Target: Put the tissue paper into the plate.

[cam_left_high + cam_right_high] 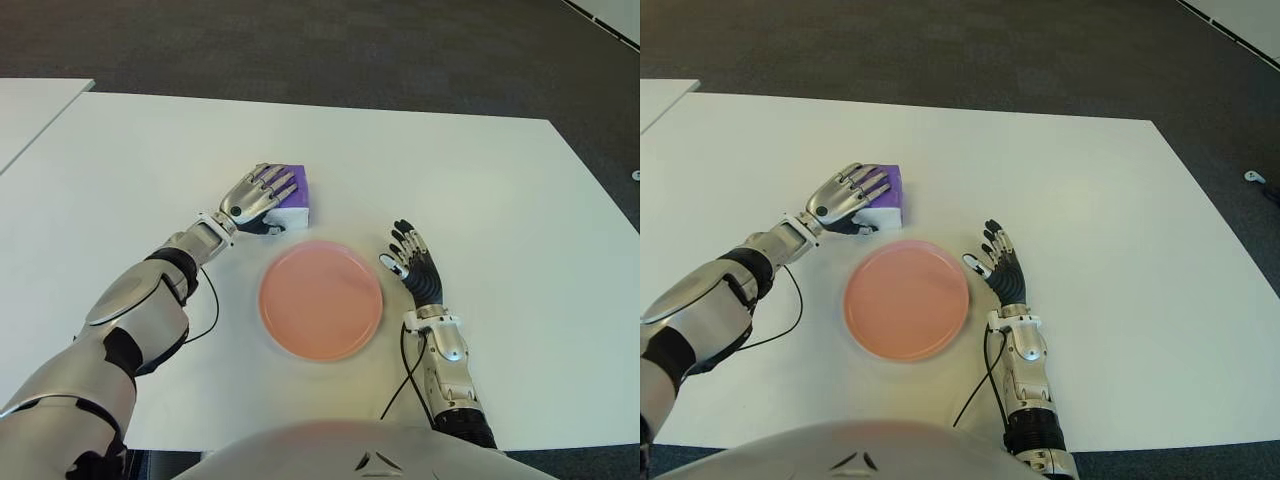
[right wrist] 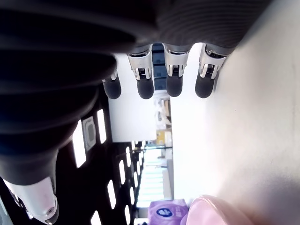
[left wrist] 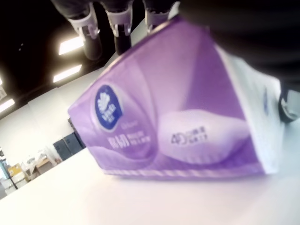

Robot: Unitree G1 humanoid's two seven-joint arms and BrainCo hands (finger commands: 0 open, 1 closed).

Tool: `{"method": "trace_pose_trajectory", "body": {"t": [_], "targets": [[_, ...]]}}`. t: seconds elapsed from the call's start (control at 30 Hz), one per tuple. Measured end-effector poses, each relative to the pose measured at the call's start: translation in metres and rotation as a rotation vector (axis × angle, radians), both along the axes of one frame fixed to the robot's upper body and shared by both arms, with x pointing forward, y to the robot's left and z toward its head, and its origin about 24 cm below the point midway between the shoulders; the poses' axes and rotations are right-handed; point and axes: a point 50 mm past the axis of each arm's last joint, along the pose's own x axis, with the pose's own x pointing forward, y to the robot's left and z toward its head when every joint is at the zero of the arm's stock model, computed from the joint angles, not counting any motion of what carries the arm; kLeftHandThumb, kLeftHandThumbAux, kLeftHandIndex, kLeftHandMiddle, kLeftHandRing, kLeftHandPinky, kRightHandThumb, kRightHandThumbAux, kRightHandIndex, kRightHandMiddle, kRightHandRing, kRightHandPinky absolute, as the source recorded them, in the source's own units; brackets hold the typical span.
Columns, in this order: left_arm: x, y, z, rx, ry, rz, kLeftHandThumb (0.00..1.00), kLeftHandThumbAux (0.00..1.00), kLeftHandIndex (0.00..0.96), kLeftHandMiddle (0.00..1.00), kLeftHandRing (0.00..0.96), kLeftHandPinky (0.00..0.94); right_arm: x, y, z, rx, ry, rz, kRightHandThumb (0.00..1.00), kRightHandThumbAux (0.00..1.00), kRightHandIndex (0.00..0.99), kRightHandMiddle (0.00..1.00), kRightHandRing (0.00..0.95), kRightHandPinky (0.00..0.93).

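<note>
The tissue pack is located on the white tabletop, just beyond the far-left rim of the pink plate. The left hand is laid over the pack, with fingers extended across its top and the thumb at its near side. The right hand is seen just right of the plate, fingers extended and relaxed, nothing held.

Light: bright, even, from ceiling panels.
Shadows: soft and faint on the worktop.
Blur: tissue pack soft in the left wrist view.
Glare: tabletop washed out in the right wrist view.
</note>
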Motion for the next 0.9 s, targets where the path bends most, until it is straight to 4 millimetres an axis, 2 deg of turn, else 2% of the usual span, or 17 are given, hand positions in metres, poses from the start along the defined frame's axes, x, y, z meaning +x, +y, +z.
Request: {"method": "trace_pose_trajectory", "body": {"t": [0.9], "targets": [[0.0019, -0.0082, -0.0057, -0.076, 0.122, 0.083, 0.1, 0.373, 0.0, 0.0, 0.0, 0.0, -0.0067, 0.002, -0.0001, 0.003, 0.0, 0.001, 0.0, 0.688, 0.0, 0.004, 0.0, 0.0]]}}
